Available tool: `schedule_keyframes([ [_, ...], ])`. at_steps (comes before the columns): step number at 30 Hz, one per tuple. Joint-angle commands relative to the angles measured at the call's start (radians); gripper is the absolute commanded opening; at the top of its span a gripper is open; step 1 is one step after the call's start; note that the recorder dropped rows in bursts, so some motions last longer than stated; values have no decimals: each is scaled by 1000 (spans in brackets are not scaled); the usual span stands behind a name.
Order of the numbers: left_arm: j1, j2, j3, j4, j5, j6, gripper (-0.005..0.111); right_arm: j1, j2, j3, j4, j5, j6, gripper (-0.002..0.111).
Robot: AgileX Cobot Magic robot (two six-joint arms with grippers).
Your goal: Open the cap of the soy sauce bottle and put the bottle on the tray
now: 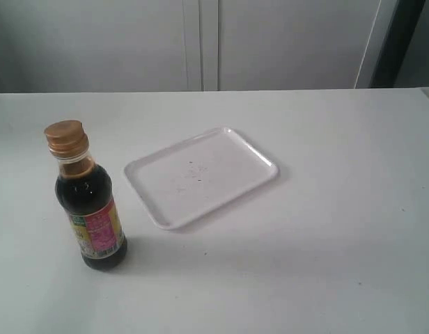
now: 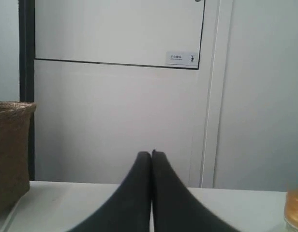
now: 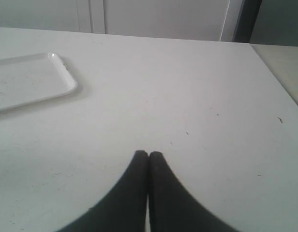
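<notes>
The soy sauce bottle (image 1: 90, 209) stands upright on the white table at the left of the exterior view, dark liquid inside, pink and yellow label facing forward. Its golden-orange cap (image 1: 65, 137) is closed on the neck; an edge of the cap (image 2: 296, 209) shows in the left wrist view. The white tray (image 1: 200, 174) lies flat to the bottle's right, and a corner of the tray (image 3: 28, 79) appears in the right wrist view. My left gripper (image 2: 151, 153) is shut, holding nothing. My right gripper (image 3: 148, 154) is shut over bare table. Neither gripper appears in the exterior view.
A brown woven basket (image 2: 8, 154) stands at the table's edge in the left wrist view. White cabinet doors (image 1: 200, 42) run behind the table. The table's far right edge (image 3: 275, 72) shows in the right wrist view.
</notes>
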Motion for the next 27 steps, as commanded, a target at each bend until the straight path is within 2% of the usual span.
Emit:
schedule_keyframes([
  [1, 0, 119, -63, 110, -91, -73, 0, -4, -7, 5, 0, -3, 5, 0],
  [12, 0, 439, -220, 346, -282, -242, 0, -4, -7, 5, 0, -3, 5, 0],
  [25, 0, 685, -306, 625, -544, -438, 0, -4, -7, 5, 0, -3, 5, 0],
  [27, 0, 712, -316, 658, -576, -449, 5, -4, -7, 5, 0, -3, 5, 0],
])
